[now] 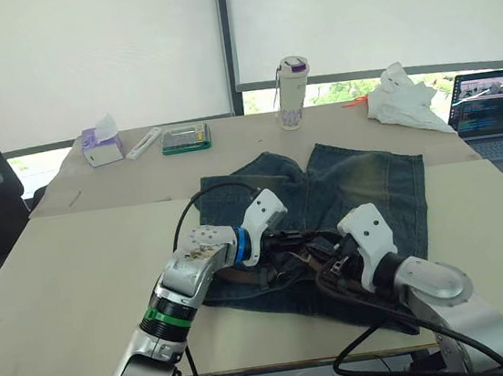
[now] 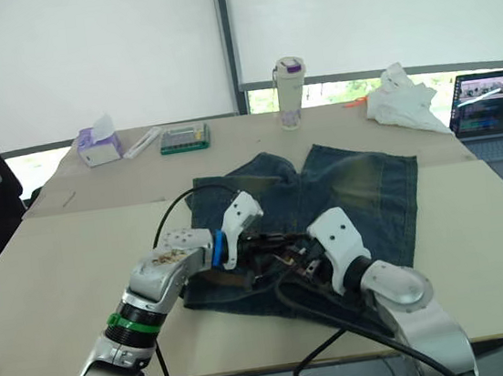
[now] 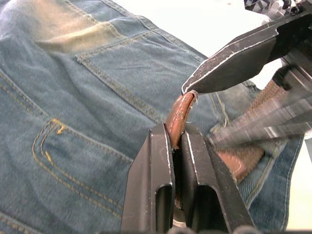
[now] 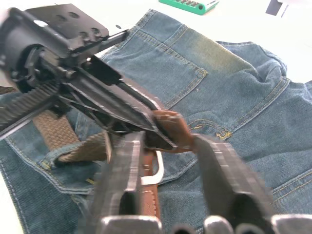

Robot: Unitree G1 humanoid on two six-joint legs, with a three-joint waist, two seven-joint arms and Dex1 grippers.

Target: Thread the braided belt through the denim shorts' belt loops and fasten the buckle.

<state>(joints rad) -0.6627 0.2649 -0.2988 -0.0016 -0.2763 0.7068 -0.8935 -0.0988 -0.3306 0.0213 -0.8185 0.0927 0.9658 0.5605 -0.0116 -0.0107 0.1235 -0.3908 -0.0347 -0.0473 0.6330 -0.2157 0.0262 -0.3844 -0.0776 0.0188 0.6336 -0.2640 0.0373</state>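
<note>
The denim shorts [image 1: 345, 204] lie flat on the pale table [image 1: 77, 264], waistband toward the robot and legs pointing to 12 o'clock. Both grippers meet over the waistband.

The left gripper [image 3: 177, 146] is closed on the smooth brown leather end of the braided belt [image 3: 179, 117], which stands up between its two black fingers. The woven part of the belt runs along the waistband, passing under a belt loop [image 4: 61, 155].

The right gripper [image 4: 168, 141] has its fingers spread apart around that same leather end, one finger at either side, gripping nothing. The silvery buckle [image 4: 155, 171] lies on the denim just below, between those fingers.

Along the far edge of the table, from 10 to 2 o'clock, stand a tissue box [image 1: 101, 148], a green calculator [image 1: 185, 139], a white bottle [image 1: 293, 91], a crumpled white cloth [image 1: 404, 96] and an open laptop [image 1: 495, 117].
</note>
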